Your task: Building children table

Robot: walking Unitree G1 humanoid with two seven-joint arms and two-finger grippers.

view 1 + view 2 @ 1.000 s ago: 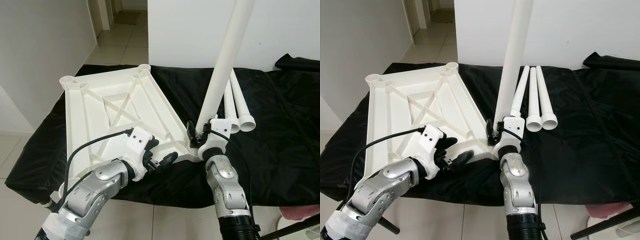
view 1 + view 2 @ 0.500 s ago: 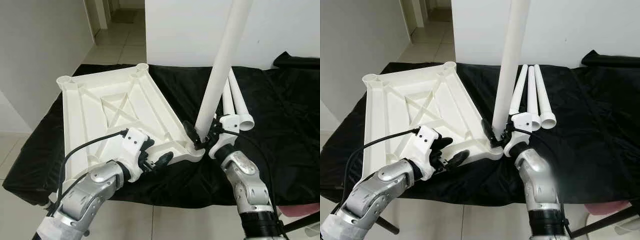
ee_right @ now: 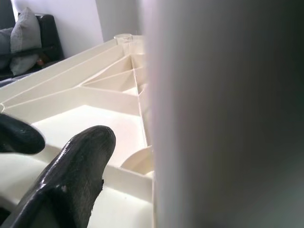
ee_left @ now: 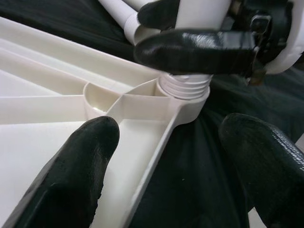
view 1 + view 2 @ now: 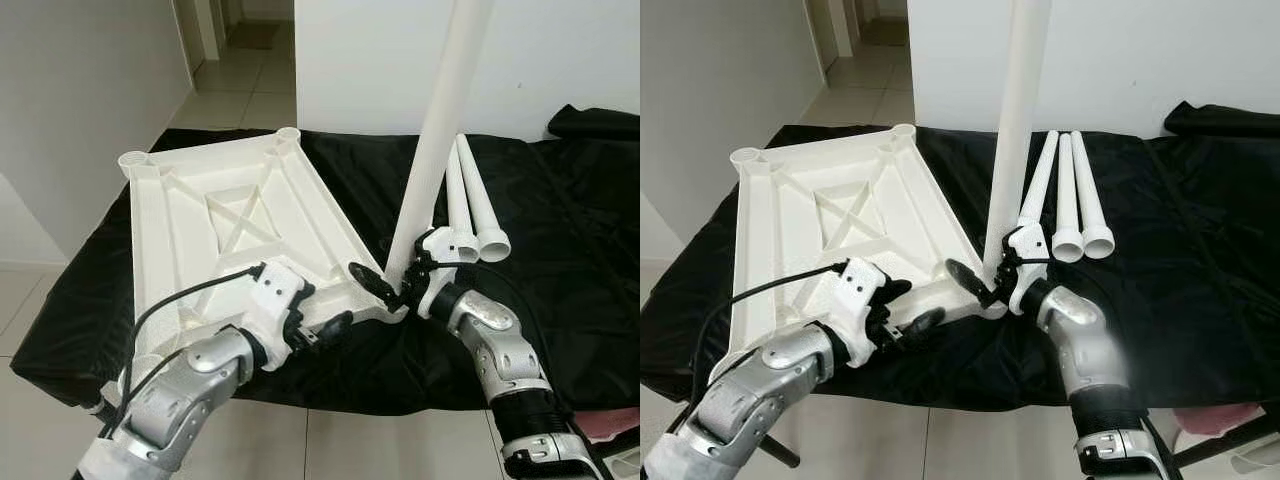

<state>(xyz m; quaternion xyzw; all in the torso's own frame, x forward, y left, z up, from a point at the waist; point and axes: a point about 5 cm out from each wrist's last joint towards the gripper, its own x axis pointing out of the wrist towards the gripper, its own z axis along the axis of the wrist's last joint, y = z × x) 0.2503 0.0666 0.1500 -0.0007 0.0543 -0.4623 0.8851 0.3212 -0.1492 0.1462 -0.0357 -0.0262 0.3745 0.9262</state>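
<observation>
On a black-draped table point(image 5: 560, 250), the right gripper point(image 5: 395, 282) is open around the upright leg point(image 5: 432, 160) at the tabletop's point(image 5: 200, 240) corner socket point(image 4: 185, 88); left gripper point(image 5: 318, 330) open. A tilted leg could cross-thread.

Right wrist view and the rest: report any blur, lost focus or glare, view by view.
Right wrist view: the upright leg sits so close it is a soft, unfocused grey-white mass; the tabletop ribs behind read clearer. Left wrist view: near fingers soft, the threaded socket sharp. Right eye view: the right arm's forearm is washed out by glare. Left eye view: evenly lit, sharp.
</observation>
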